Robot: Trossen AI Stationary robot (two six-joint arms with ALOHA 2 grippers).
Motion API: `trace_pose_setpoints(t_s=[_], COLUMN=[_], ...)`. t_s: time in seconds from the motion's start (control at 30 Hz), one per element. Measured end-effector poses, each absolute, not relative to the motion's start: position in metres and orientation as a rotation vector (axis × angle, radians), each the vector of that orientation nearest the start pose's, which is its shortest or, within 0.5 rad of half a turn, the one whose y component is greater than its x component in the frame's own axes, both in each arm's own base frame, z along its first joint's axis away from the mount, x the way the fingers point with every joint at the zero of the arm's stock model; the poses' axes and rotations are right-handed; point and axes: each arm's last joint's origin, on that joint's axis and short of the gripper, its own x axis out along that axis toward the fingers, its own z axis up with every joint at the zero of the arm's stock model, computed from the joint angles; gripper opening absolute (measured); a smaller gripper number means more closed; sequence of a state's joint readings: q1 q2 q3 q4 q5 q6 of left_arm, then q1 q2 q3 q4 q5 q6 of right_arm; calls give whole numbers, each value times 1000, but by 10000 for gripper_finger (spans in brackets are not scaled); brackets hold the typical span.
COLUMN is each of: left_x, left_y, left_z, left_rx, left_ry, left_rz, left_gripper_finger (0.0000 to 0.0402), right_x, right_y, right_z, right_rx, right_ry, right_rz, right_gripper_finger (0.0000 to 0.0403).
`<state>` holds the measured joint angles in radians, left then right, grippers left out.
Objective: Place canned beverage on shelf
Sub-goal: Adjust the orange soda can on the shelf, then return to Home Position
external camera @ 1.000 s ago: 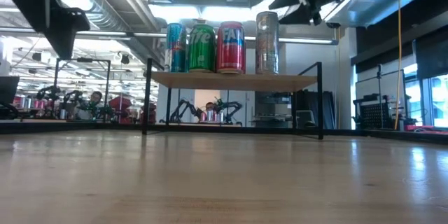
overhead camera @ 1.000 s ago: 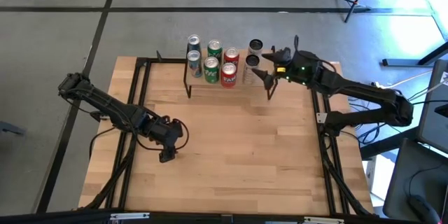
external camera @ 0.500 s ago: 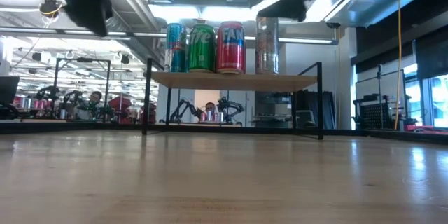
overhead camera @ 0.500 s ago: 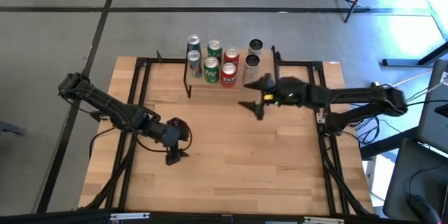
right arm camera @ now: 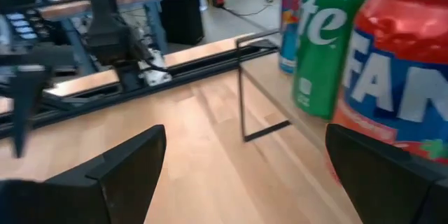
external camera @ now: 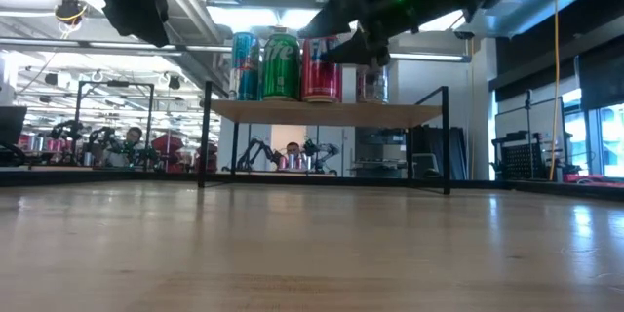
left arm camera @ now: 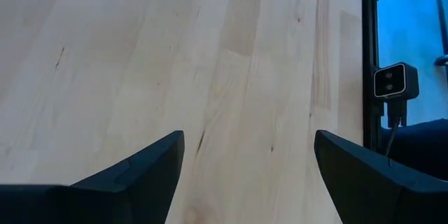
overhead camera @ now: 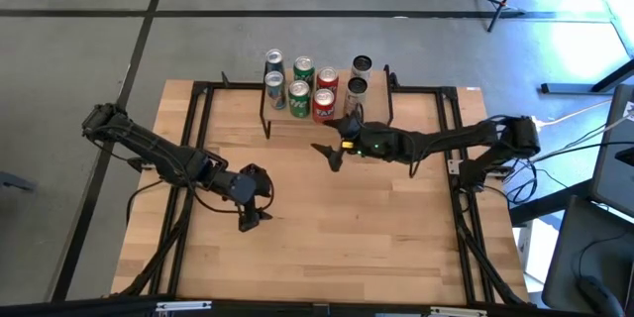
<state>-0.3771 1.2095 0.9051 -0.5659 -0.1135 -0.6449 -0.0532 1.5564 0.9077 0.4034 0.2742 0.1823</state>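
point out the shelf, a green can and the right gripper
shelf point(external camera: 322, 111), low view, front edge of the wood top
green can point(external camera: 281, 64), low view, middle of its side
right gripper point(overhead camera: 332, 144), high view, midway between its open fingers

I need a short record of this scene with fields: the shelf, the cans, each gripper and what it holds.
shelf: low wooden shelf on black legs, at the table's far edge
cans: two blue, two green, two red and two clear cans upright on the shelf
left gripper: open, empty, above the table's left part
right gripper: open, empty, just in front of the shelf
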Motion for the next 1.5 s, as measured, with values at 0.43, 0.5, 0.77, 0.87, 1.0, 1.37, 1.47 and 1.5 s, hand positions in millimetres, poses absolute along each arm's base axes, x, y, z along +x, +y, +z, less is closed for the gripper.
trace_pose_setpoints(t_s=[0.43, 0.5, 0.77, 0.87, 1.0, 1.37, 1.47, 1.5], left_x=[225, 225, 230, 233, 235, 187, 168, 161], left_y=[-85, -85, -87, -88, -85, -51, -40, -35], left_z=[261, 261, 276, 294, 317, 358, 359, 357], left_rx=[-385, -385, -417, -389, -303, -167, -153, -151], left_ry=[877, 876, 819, 763, 677, 439, 385, 373], left_rz=[48, 48, 30, 7, -24, -40, -13, 12], left_gripper_finger=[306, 306, 278, 244, 176, 5, 7, 8], right_x=[338, 338, 344, 338, 322, 251, 233, 228], right_y=[-50, -48, -3, 14, 28, 25, 23, 22], right_z=[241, 242, 265, 287, 323, 367, 362, 359], right_rx=[130, 133, 145, 166, 194, 282, 302, 315], right_ry=[221, 218, 208, 238, 242, 238, 228, 221], right_rz=[-452, -441, -250, -204, -126, 9, 10, 10], right_gripper_finger=[379, 379, 379, 369, 309, 19, 16, 24])
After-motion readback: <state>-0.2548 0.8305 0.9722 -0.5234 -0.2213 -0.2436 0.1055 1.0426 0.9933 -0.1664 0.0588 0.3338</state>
